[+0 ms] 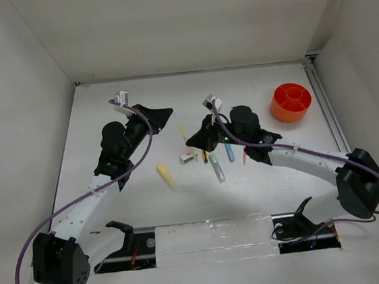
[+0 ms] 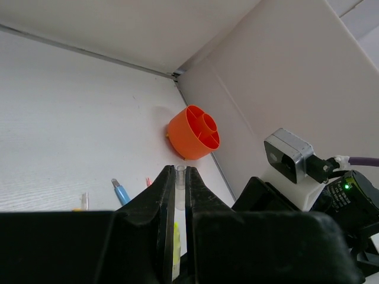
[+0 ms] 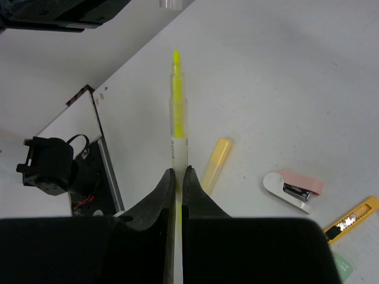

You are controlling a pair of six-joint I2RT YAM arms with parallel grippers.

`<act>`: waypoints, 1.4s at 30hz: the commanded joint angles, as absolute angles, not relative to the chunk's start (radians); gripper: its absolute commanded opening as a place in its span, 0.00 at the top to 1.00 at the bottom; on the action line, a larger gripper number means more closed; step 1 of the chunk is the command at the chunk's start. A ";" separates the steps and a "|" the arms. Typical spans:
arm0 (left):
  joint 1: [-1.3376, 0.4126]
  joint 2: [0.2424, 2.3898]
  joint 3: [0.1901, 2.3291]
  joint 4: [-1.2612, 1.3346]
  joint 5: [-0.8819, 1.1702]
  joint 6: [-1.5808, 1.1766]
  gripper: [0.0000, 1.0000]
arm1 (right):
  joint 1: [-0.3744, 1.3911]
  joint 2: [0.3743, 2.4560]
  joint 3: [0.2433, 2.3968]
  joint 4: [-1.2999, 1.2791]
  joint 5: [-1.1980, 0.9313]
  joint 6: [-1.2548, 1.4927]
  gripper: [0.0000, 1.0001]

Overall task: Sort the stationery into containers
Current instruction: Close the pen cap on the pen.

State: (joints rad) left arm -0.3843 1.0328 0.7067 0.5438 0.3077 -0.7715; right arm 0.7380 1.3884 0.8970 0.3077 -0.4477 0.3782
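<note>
Apparently mid-transfer, the right hand (image 3: 178,171) is clenched on a slim, glossy fluorescent-yellow plastic highlighter (image 3: 177,112) well to the left of the round, partitioned orange-red plastic cup (image 1: 290,102), while the left hand (image 2: 179,173) pinches a small clear plastic cap (image 2: 180,189); next, I judge, comes a carry across to that cup's open compartments.

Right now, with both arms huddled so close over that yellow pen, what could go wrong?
The right tool pinches the yellow highlighter with much of it sticking out, so it might swing or slip. The left tool holds a small clear cap only at its fingertips and could drop it. The two tools sit very close; a slightly off move might knock them together.
</note>
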 commanded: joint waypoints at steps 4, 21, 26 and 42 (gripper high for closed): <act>-0.382 1.028 0.683 0.612 0.324 -0.772 1.00 | 0.730 1.396 0.954 0.356 -0.462 0.365 1.00; -0.382 1.037 0.683 0.612 0.324 -0.772 1.00 | 0.721 1.414 0.976 0.347 -0.471 0.356 1.00; -0.382 1.037 0.683 0.612 0.324 -0.772 1.00 | 0.721 1.424 0.985 0.347 -0.471 0.356 1.00; -0.382 1.028 0.683 0.603 0.314 -0.772 1.00 | 0.712 1.433 0.985 0.347 -0.480 0.347 1.00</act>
State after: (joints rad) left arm -0.3843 1.0451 0.6846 0.5495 0.3069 -0.7715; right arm 0.7216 1.4303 0.9401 0.3004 -0.4614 0.3687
